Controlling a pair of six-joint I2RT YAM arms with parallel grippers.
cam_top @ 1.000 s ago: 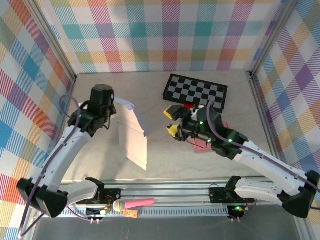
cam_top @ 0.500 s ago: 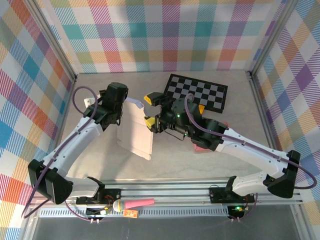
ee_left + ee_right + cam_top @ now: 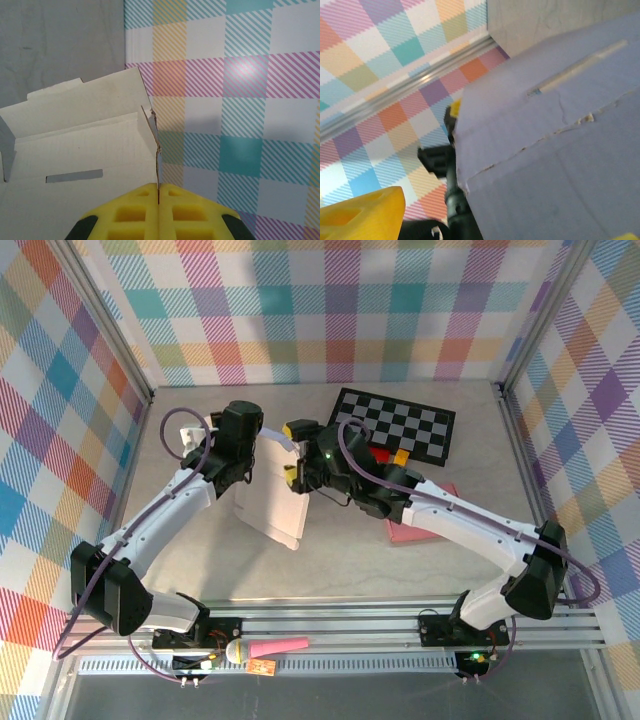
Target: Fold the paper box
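The white paper box [image 3: 270, 498] is a partly unfolded sheet held up off the table at centre left. My left gripper [image 3: 254, 452] is shut on its upper flap; in the left wrist view the yellow fingers [image 3: 135, 212] pinch a thin cardboard edge, and the box [image 3: 75, 150] spreads to the left with a slot cut in it. My right gripper [image 3: 293, 452] is open at the box's right edge, one yellow finger above it and one below. In the right wrist view the box panel [image 3: 555, 140] lies between the fingers [image 3: 362, 215].
A black-and-white checkered mat [image 3: 392, 422] lies at the back right. A pink flat piece [image 3: 418, 528] and a small red item [image 3: 378, 453] sit under my right arm. A pink-handled tool [image 3: 272, 648] rests on the front rail.
My right arm has swung left from the pink piece to the box's right edge. My left arm has carried the box back and toward the centre.
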